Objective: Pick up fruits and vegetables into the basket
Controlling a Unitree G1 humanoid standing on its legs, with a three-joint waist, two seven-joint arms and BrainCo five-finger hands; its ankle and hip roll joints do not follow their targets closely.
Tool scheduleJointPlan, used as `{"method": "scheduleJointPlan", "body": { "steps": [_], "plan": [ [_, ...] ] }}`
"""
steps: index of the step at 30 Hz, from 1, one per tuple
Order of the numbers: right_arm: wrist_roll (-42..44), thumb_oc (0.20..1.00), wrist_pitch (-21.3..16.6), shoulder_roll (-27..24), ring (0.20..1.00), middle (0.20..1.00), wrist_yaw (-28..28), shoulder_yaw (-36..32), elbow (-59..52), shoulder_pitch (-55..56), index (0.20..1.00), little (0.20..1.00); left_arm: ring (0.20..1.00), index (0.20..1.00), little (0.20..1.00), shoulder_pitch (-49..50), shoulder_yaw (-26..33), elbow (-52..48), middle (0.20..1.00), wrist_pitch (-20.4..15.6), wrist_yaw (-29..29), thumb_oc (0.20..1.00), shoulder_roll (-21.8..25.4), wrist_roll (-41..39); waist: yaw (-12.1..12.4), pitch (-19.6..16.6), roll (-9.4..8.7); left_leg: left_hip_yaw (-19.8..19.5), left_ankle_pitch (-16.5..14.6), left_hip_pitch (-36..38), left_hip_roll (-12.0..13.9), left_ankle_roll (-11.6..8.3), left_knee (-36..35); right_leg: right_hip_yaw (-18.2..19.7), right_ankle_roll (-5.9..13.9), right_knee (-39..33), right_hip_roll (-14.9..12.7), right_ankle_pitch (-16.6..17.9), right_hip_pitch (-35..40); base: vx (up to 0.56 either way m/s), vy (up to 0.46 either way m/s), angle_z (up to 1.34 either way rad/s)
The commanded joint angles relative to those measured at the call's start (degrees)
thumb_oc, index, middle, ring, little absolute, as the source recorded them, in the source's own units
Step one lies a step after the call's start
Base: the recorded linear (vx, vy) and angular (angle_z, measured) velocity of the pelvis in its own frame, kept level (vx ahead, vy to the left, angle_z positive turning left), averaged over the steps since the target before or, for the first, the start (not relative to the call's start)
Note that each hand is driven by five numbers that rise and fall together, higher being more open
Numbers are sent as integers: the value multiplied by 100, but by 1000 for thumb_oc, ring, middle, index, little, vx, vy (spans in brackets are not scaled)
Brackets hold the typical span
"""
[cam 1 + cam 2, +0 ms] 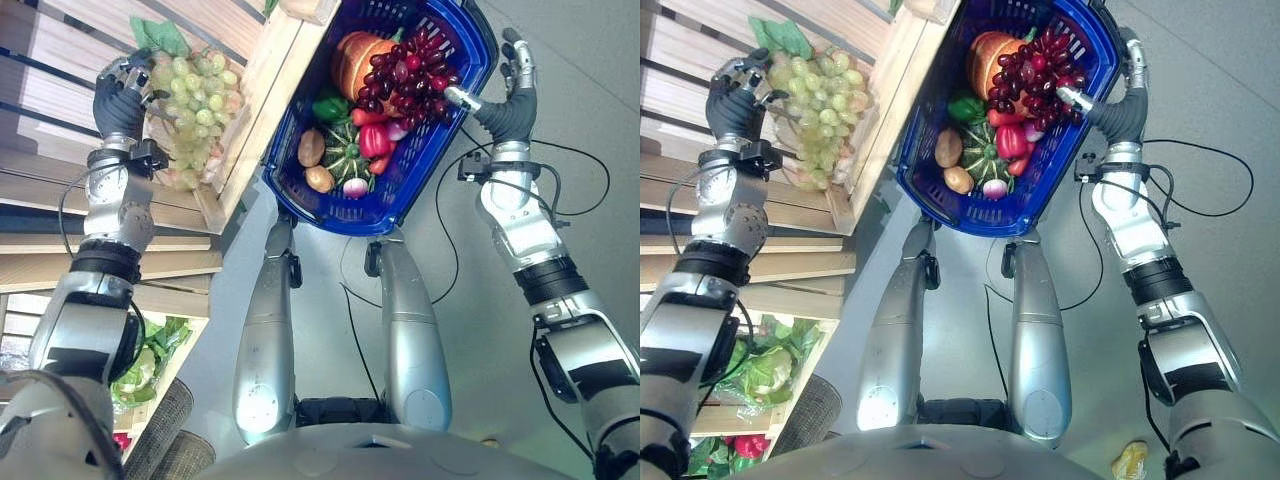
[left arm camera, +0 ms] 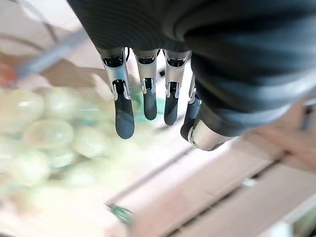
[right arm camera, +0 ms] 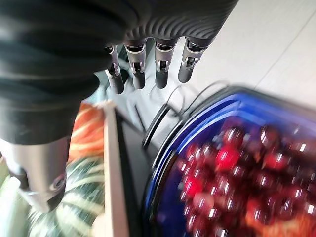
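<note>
A bunch of green grapes lies in a wooden crate on the shelf at the upper left. My left hand is right beside the bunch; its fingers are half curled beside the grapes without closing on them. The blue basket is in front of me, holding red grapes, an orange squash, peppers, potatoes and a striped green squash. My right hand is open at the basket's right side, thumb reaching to its rim, fingers straight out over the floor beside the basket.
Wooden shelves and crates line my left side. A lower crate holds leafy greens, and woven baskets stand at the bottom left. A small yellow item lies on the grey floor at the lower right.
</note>
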Motion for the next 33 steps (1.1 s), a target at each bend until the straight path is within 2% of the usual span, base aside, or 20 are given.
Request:
{"method": "scheduleJointPlan", "body": {
  "steps": [1,6,13,15,17,18,19,20,22,23,24,25,27,31,33],
  "plan": [
    [-275,1000,-460,72,1000,1000,295,-60,-701,339,1000,1000,200,200,200,153,496,-409,200,-677,-159,200,-215,-211,-22,-192,36,-13,-624,74,-182,132,551,3,540,-614,-103,184,539,0,0,0],
    [-461,1000,-491,182,1000,1000,721,-15,-1142,460,1000,1000,200,200,200,378,602,-989,200,-951,-247,200,-494,-20,5,-192,20,-17,-612,61,-192,140,542,-13,545,-625,-115,198,539,0,0,0],
    [-535,1000,-286,249,1000,1000,1175,143,-1556,429,1000,1000,200,200,200,417,554,-1494,200,-1000,-338,200,-742,277,39,-192,40,-11,-589,82,-221,153,526,-35,545,-654,-138,224,577,0,0,0],
    [-606,1000,-264,226,1000,1000,1125,225,-1567,384,1000,1000,200,200,200,382,478,-1514,200,-919,71,200,-717,904,50,-192,56,-6,-576,81,-229,148,522,-35,547,-663,-142,234,581,0,0,0],
    [-578,1000,-223,187,1000,1000,1080,248,-1562,359,1000,1000,200,200,200,349,356,-1424,200,-600,890,200,-579,1992,53,-192,70,-5,-563,82,-232,145,527,-37,544,-658,-141,241,583,0,0,0],
    [-527,1000,-190,150,1000,1000,1064,240,-1569,343,1000,1000,542,542,542,331,277,-1348,542,-411,1295,542,-487,2431,57,-192,74,-10,-555,75,-233,148,536,-37,545,-650,-143,246,581,0,0,0],
    [-507,1000,-175,133,1000,1000,1046,241,-1569,334,1000,1000,677,677,677,310,240,-1292,677,-270,1495,677,-441,2720,60,-192,73,-7,-552,74,-232,146,539,-41,548,-652,-146,244,588,0,0,0],
    [-502,1000,-144,93,1000,1000,929,227,-1548,322,1000,1000,1000,1000,1000,269,116,-1087,1000,214,2013,1000,-264,3179,61,-192,76,-4,-540,67,-226,140,546,-47,552,-658,-158,251,592,0,0,0],
    [-445,1000,-92,10,1000,1000,717,212,-1502,313,1000,1000,1000,1000,1000,240,32,-854,1000,602,2482,1000,-172,3757,59,-192,73,-3,-533,69,-231,141,544,-59,556,-663,-152,254,600,0,0,0],
    [-290,1000,-102,-43,1000,1000,372,185,-1353,309,1000,1000,1000,1000,1000,160,-171,-473,1000,1043,2774,1000,12,4016,38,-192,65,-6,-516,69,-227,134,551,-55,557,-671,-152,270,605,0,0,0],
    [-266,1000,-82,-64,1000,1000,113,154,-1297,319,1000,1000,1000,1000,1000,132,-235,-328,1000,1315,3001,1000,62,4124,28,-192,58,-6,-515,65,-226,131,556,-49,555,-677,-146,267,610,0,0,0],
    [-244,1000,-91,-74,1000,1000,37,148,-1266,321,1000,1000,1000,1000,1000,115,-280,-244,1000,1375,3062,1000,88,4183,19,-192,54,-3,-516,68,-226,130,555,-46,558,-677,-141,267,608,0,0,0],
    [100,1000,-213,-89,1000,1000,-523,45,-1012,352,1000,1000,1000,1000,1000,-33,-470,272,1000,1865,3230,1000,175,4349,-50,-192,13,29,-521,60,-206,126,570,-24,543,-671,-114,265,590,-3,34,-1],
    [514,1000,-531,31,1000,1000,-1272,-90,-601,317,1000,1000,1000,1000,1000,-329,-682,1147,1000,2226,3371,1000,31,4461,-179,-192,-69,84,-527,33,-157,109,584,44,534,-643,-48,262,529,-2,8,0],
    [732,1000,-650,66,1000,1000,-1404,-122,-402,232,1000,1000,1000,1000,1000,-476,-747,1486,1000,2196,3305,1000,-11,4397,-210,-192,-100,105,-540,34,-141,100,602,64,528,-629,-31,257,520,7,7,-3]
  ]
}}
